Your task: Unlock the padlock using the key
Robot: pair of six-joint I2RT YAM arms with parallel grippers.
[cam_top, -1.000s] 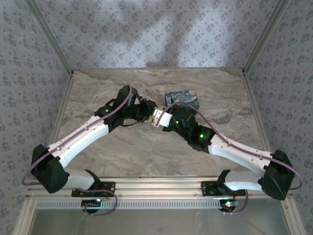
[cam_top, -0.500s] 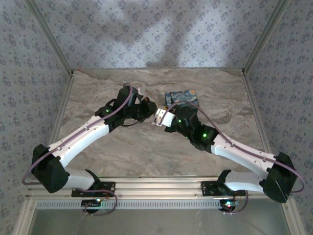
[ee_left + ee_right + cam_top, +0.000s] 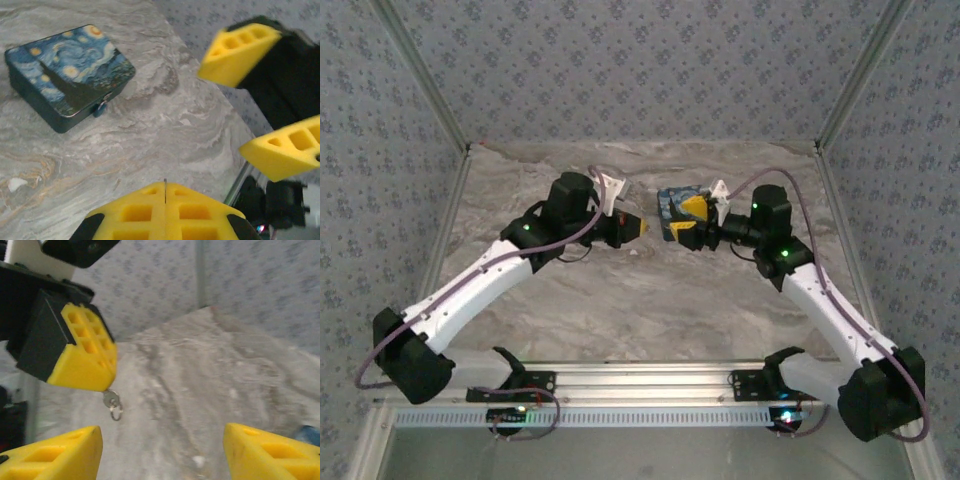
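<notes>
My left gripper [image 3: 638,228] is shut on the key [image 3: 111,400]. In the right wrist view the key's round silvery head and small ring hang below the left gripper's yellow fingertips [image 3: 85,365]. In the left wrist view the key [image 3: 165,184] is a thin metal edge between my own pads. The tiny teal padlock [image 3: 101,107] hangs at the front latch of the starry-night box [image 3: 70,67], which lies flat on the table. My right gripper [image 3: 688,218] stands open just right of the left one, in front of the box [image 3: 670,200], with nothing between its fingers [image 3: 272,455].
The marble-patterned table [image 3: 620,300] is walled on three sides by patterned panels with metal corner posts [image 3: 850,85]. A small white speck [image 3: 17,184] lies on the table to the left of my left fingers.
The two grippers, pressed together at mid-table before, have drawn apart. The right gripper has swung back to the right and now stands open; the left gripper has lifted slightly, now shut, holding the key.
</notes>
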